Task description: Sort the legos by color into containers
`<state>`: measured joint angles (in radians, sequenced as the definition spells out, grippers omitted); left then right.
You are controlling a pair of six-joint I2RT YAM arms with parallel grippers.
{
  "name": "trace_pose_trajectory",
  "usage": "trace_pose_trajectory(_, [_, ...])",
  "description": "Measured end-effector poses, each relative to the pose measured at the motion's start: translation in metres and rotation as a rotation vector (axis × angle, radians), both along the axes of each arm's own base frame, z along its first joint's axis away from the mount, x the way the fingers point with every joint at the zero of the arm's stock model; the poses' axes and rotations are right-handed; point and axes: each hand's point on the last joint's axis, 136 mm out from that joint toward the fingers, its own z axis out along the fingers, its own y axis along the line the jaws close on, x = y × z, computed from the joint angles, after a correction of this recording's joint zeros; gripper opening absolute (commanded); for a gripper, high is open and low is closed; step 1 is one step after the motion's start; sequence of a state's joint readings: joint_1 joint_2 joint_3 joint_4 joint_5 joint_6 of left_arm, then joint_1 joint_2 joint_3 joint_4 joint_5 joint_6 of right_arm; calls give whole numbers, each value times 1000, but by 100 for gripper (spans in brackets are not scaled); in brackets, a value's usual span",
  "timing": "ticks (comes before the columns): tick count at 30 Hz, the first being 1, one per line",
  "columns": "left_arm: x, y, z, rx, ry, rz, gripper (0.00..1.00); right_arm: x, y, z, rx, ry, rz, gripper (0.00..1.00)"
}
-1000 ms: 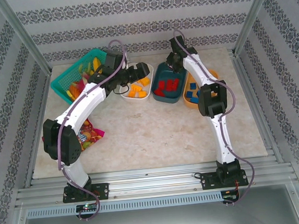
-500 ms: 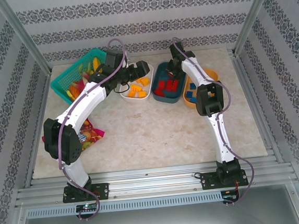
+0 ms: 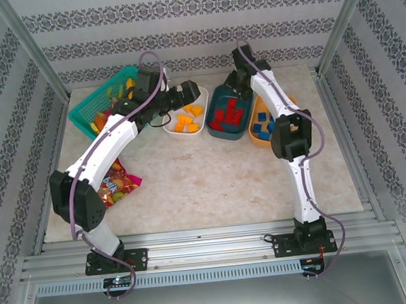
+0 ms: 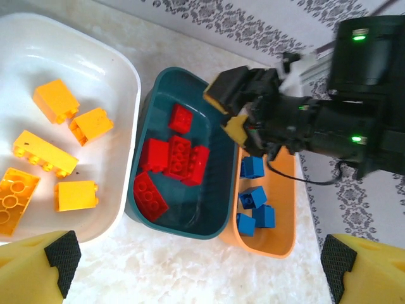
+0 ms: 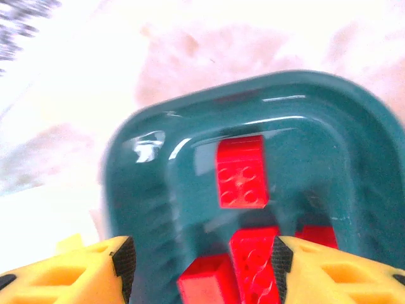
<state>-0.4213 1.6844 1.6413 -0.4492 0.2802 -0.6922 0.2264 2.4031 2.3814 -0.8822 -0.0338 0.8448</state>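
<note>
Lifted again and parted on the right, against the near-shut dip into the tub half a second earlier; on the left, elbow drawn slightly nearer the bases.

Starting at the right claw [image 5: 202,272]: jaws roughly half apart, gripping nothing, hanging over the far end of the dark teal tub [image 5: 139,202]. Below it, red legos [image 5: 240,172] lying loose on the tub floor, one flat with studs up near the end wall, others bunched closer to the pads. From the left wrist, about five red pieces in that tub, none touching the right claw.

Next, the left claw [image 4: 199,269]: spread wide, empty, poised high above the white tub. Packed close side by side: white tub [image 4: 123,82] on the left, teal in the middle, orange tub [image 4: 286,209] on the right.

In the white one, five yellow-orange legos [image 4: 56,100], spread apart. In the orange one, blue legos [image 4: 252,166], at least four, partly hidden under the right arm.

Farther left on the worktop, turquoise mesh basket [image 3: 89,105] with colourful items inside, and snack packets [image 3: 117,184] beside the left arm.
</note>
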Motion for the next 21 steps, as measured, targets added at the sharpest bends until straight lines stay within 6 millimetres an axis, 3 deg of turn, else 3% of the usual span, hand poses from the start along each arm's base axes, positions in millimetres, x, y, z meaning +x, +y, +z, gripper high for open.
trace_pose_trajectory(3, [-20,10,13,-1,-15,2,100,-24,5,64,-27,-107,26,63])
trace_pose_trajectory(5, [-35,17,17,2,-18,2,100,-51,8,104,-46,-182,48,65])
trace_pose_trajectory(9, [-66,32,9,21,10,7,100,-114,5,146,-83,-279,90,68])
trace_pose_trajectory(13, [-96,47,-7,48,51,12,100,-179,-20,143,-133,-298,109,78])
trace_pose_trajectory(15, [-110,54,-14,60,66,15,100,-207,-32,132,-167,-291,124,98])
trace_pose_trajectory(21, [-157,76,-28,93,69,-4,100,-288,-71,99,-271,-286,165,98])
